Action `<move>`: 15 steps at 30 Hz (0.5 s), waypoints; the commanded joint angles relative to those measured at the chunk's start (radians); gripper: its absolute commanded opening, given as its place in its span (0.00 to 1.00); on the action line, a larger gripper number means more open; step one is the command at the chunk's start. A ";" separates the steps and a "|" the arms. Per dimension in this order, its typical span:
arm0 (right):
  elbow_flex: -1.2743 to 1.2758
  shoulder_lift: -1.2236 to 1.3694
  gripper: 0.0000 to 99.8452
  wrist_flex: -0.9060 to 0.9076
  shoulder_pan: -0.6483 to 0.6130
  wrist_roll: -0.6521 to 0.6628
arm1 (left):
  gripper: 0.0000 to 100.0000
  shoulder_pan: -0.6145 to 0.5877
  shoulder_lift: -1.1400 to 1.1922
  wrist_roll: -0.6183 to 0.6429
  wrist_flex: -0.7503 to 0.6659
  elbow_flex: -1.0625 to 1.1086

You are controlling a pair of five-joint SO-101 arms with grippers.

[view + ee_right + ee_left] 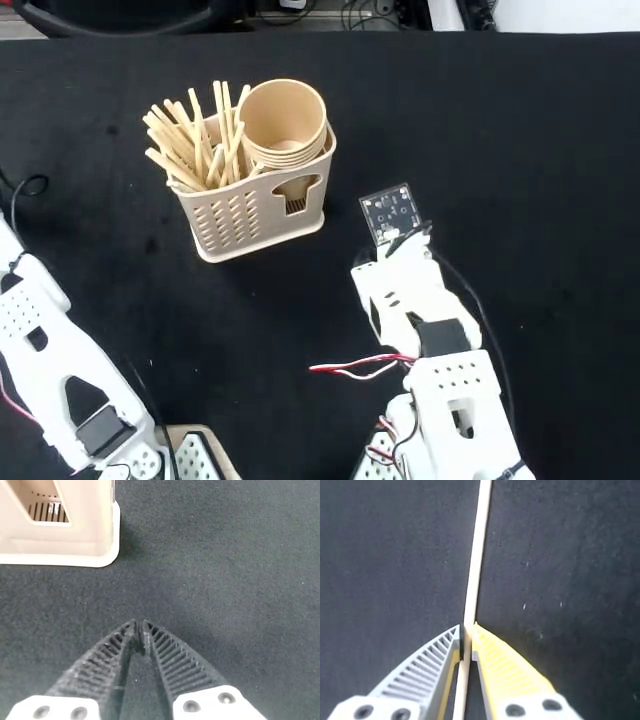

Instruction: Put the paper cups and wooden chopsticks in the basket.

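Observation:
A beige slotted basket (255, 215) stands on the black table. One compartment holds several wooden chopsticks (195, 140) standing on end. The other holds a stack of paper cups (283, 118). My left gripper (468, 627) is shut on a single wooden chopstick (477, 555), which runs straight out from between the fingers over the black cloth. My right gripper (139, 626) is shut with nothing in it, a short way off a lower corner of the basket (75, 545). In the high view the right arm (410, 290) lies just right of the basket.
The left arm (50, 360) lies along the table's left edge at the front. Red and white wires (350, 368) loop out beside the right arm. Black cloth (540, 180) covers the table to the right of the basket.

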 commanded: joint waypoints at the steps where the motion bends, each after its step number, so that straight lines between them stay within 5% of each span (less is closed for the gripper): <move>1: -0.007 -0.015 0.01 -0.018 0.006 0.009 | 0.03 -0.041 0.021 0.002 0.172 -0.116; 15: -0.008 -0.015 0.01 -0.015 0.006 0.009 | 0.03 -0.039 -0.018 -0.063 0.578 -0.225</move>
